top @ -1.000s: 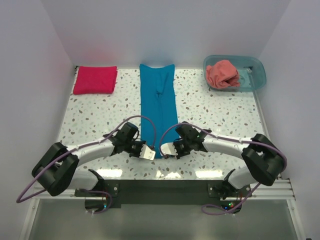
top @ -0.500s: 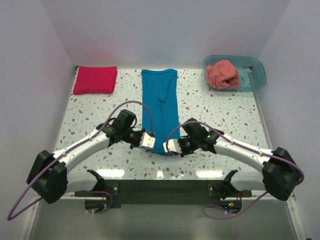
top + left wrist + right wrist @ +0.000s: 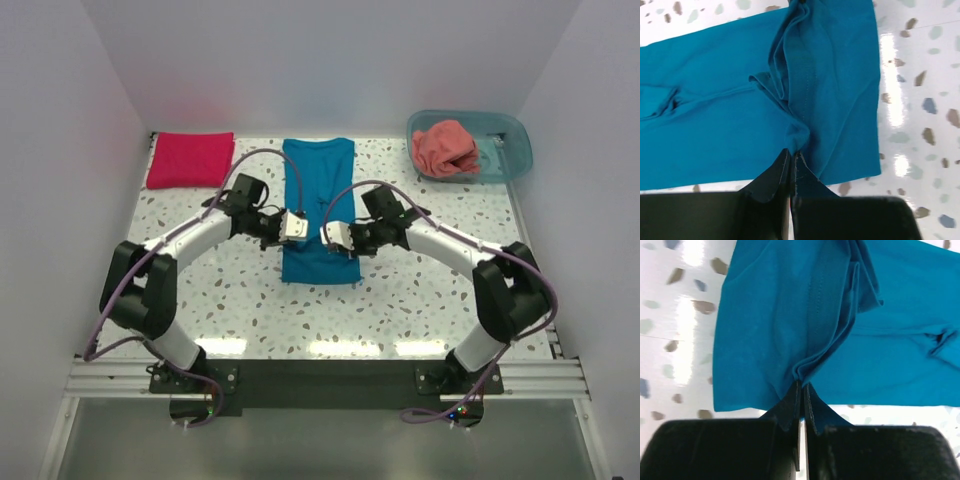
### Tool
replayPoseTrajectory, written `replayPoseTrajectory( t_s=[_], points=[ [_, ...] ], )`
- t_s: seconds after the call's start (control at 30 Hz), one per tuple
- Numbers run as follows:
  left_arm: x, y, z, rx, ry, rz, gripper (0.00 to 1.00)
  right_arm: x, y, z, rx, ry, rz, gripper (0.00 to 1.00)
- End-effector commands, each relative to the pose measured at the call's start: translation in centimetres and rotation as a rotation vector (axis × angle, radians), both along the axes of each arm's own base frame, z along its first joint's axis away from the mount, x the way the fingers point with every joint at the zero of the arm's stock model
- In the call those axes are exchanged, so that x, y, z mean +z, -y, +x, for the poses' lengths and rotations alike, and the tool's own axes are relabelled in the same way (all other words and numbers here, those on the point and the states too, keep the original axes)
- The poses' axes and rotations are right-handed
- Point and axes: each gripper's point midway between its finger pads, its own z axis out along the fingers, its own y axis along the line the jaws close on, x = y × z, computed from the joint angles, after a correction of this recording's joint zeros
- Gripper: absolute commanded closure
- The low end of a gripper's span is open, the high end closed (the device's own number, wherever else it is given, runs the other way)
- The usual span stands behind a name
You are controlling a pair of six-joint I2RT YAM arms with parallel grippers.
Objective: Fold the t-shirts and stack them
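The teal-blue t-shirt [image 3: 320, 190] lies as a long strip in the middle of the table, its near end doubled back over itself. My left gripper [image 3: 293, 226] is shut on the lifted hem at the strip's left side, seen pinched in the left wrist view [image 3: 792, 150]. My right gripper [image 3: 337, 236] is shut on the same hem at the right side [image 3: 801, 382]. The teal-blue cloth [image 3: 730, 110] bunches at both pinch points [image 3: 840, 330]. The crimson-magenta t-shirt [image 3: 190, 159] lies folded at the back left. The salmon-coral t-shirt [image 3: 446, 146] sits crumpled in the tub.
The translucent teal plastic tub [image 3: 508, 150] stands at the back right corner. White walls close the table on the left, back and right. Both arms reach inward over the speckled tabletop [image 3: 430, 300].
Both grippers have carried the shirt's near hem away from the front edge toward the back, folding the strip over itself. The strip now looks much shorter.
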Motion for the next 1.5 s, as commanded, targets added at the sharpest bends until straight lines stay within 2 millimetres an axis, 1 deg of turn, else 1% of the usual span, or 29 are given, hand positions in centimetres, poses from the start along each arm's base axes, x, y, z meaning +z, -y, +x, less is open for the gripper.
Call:
replayPoseTrajectory(
  t_s=[0.0, 0.03, 0.07, 0.1, 0.13, 0.17, 0.2, 0.23, 0.27, 0.3, 0.33, 0.37, 0.4, 0.43, 0.5, 0.53, 0.57, 0.63, 0.67, 0.7, 0.77, 0.8, 1.07, 1.1, 1.2, 1.37, 1.4, 1.43, 1.47],
  points=[
    [1.8, 0.4, 3.6, -0.023, 0.089, -0.043, 1.00, 1.7, -1.4, 2.9, 0.067, 0.067, 0.059, 1.00],
    [1.1, 0.2, 4.3, -0.017, 0.076, -0.038, 1.00, 1.6, -1.3, 3.5, 0.062, 0.067, 0.058, 1.00],
    [1.7, 0.3, 5.5, -0.018, 0.106, -0.043, 1.00, 2.3, -1.4, 4.5, 0.056, 0.088, 0.065, 1.00],
    [1.6, 0.3, 6.0, -0.017, 0.110, -0.042, 1.00, 2.3, -1.3, 5.1, 0.055, 0.093, 0.063, 1.00],
    [0.7, 0.1, 6.6, -0.013, 0.098, -0.032, 1.00, 1.5, -1.2, 5.6, 0.051, 0.079, 0.054, 1.00],
    [1.2, 0.3, 7.6, -0.012, 0.123, -0.037, 1.00, 2.2, -1.2, 6.7, 0.045, 0.097, 0.060, 1.00],
    [1.2, 0.3, 8.3, -0.005, 0.128, -0.038, 1.00, 2.1, -1.2, 7.2, 0.044, 0.098, 0.056, 1.00],
    [0.3, 0.2, 8.8, 0.002, 0.116, -0.030, 1.00, 2.1, -1.2, 7.7, 0.041, 0.096, 0.057, 1.00],
    [0.7, 0.1, 9.8, 0.005, 0.138, -0.029, 1.00, 1.8, -1.0, 8.7, 0.037, 0.097, 0.051, 1.00],
    [0.5, 0.0, 10.3, 0.007, 0.141, -0.025, 1.00, 1.8, -0.9, 9.2, 0.034, 0.102, 0.047, 1.00],
    [-0.3, -0.3, 10.9, 0.016, 0.128, -0.017, 1.00, 1.8, -0.9, 9.7, 0.033, 0.105, 0.047, 1.00],
    [0.2, -0.3, 11.7, 0.021, 0.143, -0.021, 1.00, 1.5, -0.8, 10.6, 0.031, 0.112, 0.043, 1.00],
    [0.1, -0.4, 12.2, 0.027, 0.142, -0.018, 1.00, 1.4, -0.8, 11.1, 0.030, 0.114, 0.042, 1.00],
    [-0.5, -0.6, 12.7, 0.038, 0.133, -0.012, 1.00, 1.9, -0.9, 11.9, 0.028, 0.131, 0.046, 1.00],
    [-0.1, -0.7, 13.8, 0.050, 0.154, -0.015, 1.00, 1.0, -0.7, 12.6, 0.022, 0.114, 0.041, 1.00],
    [-0.1, -0.8, 14.5, 0.055, 0.158, -0.015, 1.00, 1.4, -0.6, 13.3, 0.015, 0.123, 0.044, 1.00],
    [-0.2, -0.8, 14.8, 0.058, 0.160, -0.014, 1.00, 0.8, -0.5, 13.4, 0.016, 0.112, 0.038, 1.00],
    [-0.1, -0.8, 15.6, 0.063, 0.177, -0.017, 1.00, 0.7, -0.4, 14.0, 0.013, 0.120, 0.038, 1.00],
    [-0.2, -0.8, 15.9, 0.065, 0.183, -0.015, 1.00, 0.2, -0.4, 14.2, 0.012, 0.115, 0.036, 1.00],
    [-0.6, -0.9, 16.3, 0.068, 0.180, -0.012, 1.00, 0.0, -0.4, 14.4, 0.009, 0.115, 0.035, 1.00],
    [-0.5, -0.8, 16.9, 0.069, 0.183, -0.012, 1.00, -0.2, -0.5, 14.8, 0.007, 0.122, 0.035, 1.00],
    [-0.7, -0.8, 17.1, 0.072, 0.179, -0.010, 1.00, -0.7, -0.5, 15.0, 0.001, 0.116, 0.031, 1.00],
    [-1.8, -1.1, 18.7, 0.097, 0.174, 0.000, 1.00, -1.2, -0.7, 17.2, -0.020, 0.159, 0.032, 1.00],
    [-2.2, -1.0, 18.8, 0.097, 0.167, 0.004, 1.00, -1.1, -0.8, 17.5, -0.023, 0.164, 0.033, 1.00],
    [-2.2, -1.0, 19.3, 0.108, 0.174, 0.004, 1.00, -0.9, -1.0, 18.4, -0.032, 0.179, 0.037, 1.00],
    [-2.2, -1.4, 20.1, 0.134, 0.193, 0.010, 1.00, -1.3, -1.0, 19.0, -0.042, 0.181, 0.035, 1.00],
    [-2.4, -1.6, 20.5, 0.151, 0.200, 0.020, 1.00, -1.4, -1.0, 19.1, -0.046, 0.183, 0.028, 0.98],
    [-2.4, -1.7, 20.7, 0.170, 0.198, 0.022, 0.97, -1.4, -1.0, 19.4, -0.060, 0.188, 0.028, 0.89],
    [-2.3, -1.9, 21.1, 0.188, 0.199, 0.023, 0.81, -1.3, -0.6, 19.9, -0.085, 0.198, 0.017, 0.78]
  ],
)
